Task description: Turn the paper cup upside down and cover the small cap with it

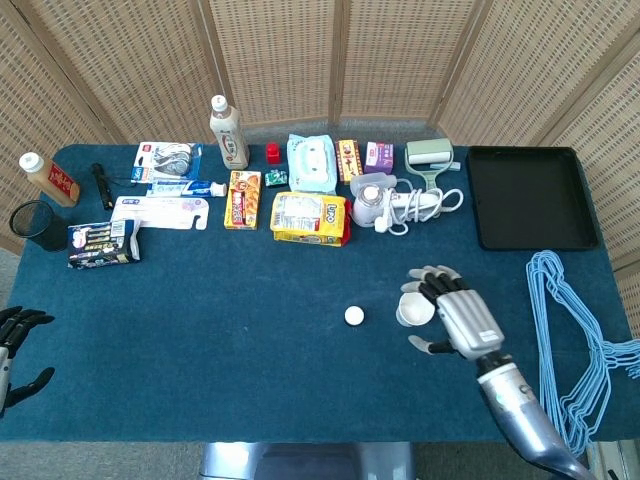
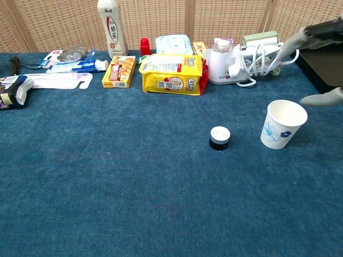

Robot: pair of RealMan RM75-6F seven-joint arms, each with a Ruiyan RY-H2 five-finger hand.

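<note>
The task has barely begun: the cup [image 2: 284, 124] stands upright and empty, mouth up, on the blue table [image 2: 134, 187], just right of the small cap [image 2: 220, 137], which lies uncovered. The right hand [image 1: 455, 312] hovers beside the cup with fingers spread, holding nothing, so grasping, flipping and lowering the cup over the cap are all left to do. The left hand [image 1: 15, 345] hovers above the table's left end with fingers apart and empty, and the black tray [image 1: 530, 195] at far right holds nothing.
</note>
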